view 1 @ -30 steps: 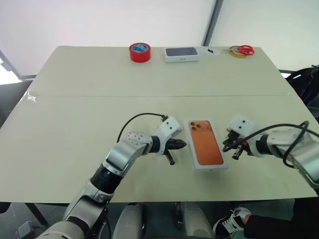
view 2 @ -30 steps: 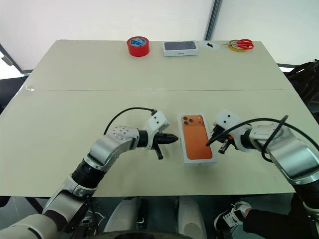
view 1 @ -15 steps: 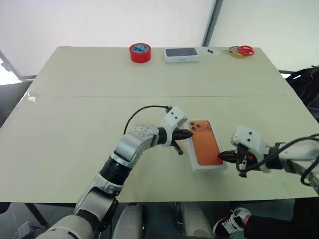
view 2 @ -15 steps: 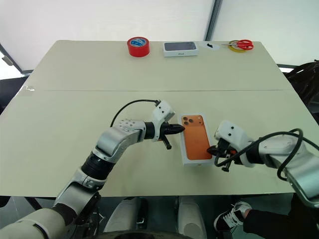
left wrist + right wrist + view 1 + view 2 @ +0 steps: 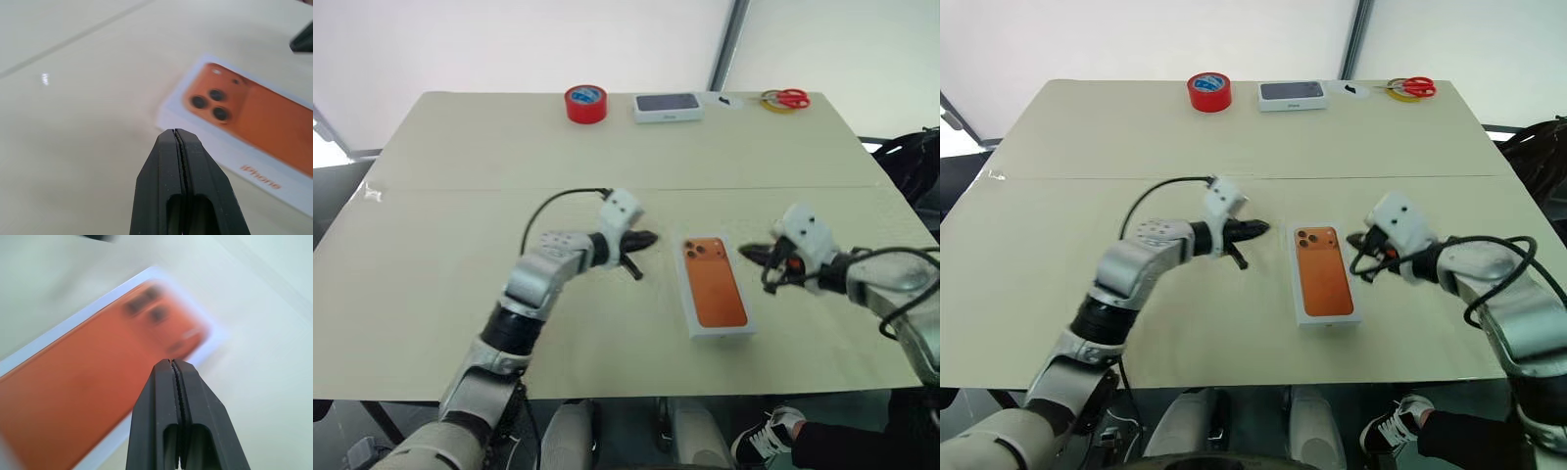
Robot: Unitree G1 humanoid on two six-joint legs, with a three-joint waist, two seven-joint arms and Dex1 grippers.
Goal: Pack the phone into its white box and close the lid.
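Observation:
The lid (image 5: 713,292), white with an orange phone picture facing up, lies flat on the table near the front middle. The white box and the phone are hidden; I cannot tell what is under the lid. My left gripper (image 5: 649,238) is shut and empty, hovering left of the lid's far corner, clear of it. Just off the lid's far right corner hangs my right gripper (image 5: 747,253), also shut and empty. In the left wrist view the shut fingertips (image 5: 177,134) point at the lid (image 5: 254,122). The right wrist view has its gripper (image 5: 172,363) above the lid (image 5: 73,396).
At the table's far edge stand a red tape roll (image 5: 585,102), a white box with a dark top (image 5: 668,106) and red-handled scissors (image 5: 786,98) on a yellow ring. A person's shoe (image 5: 764,441) is below the front right edge.
Half a second ago both shut grippers were against the lid's sides. Both have now pulled away and risen, the left to the left, the right toward the far right. The lid stays put.

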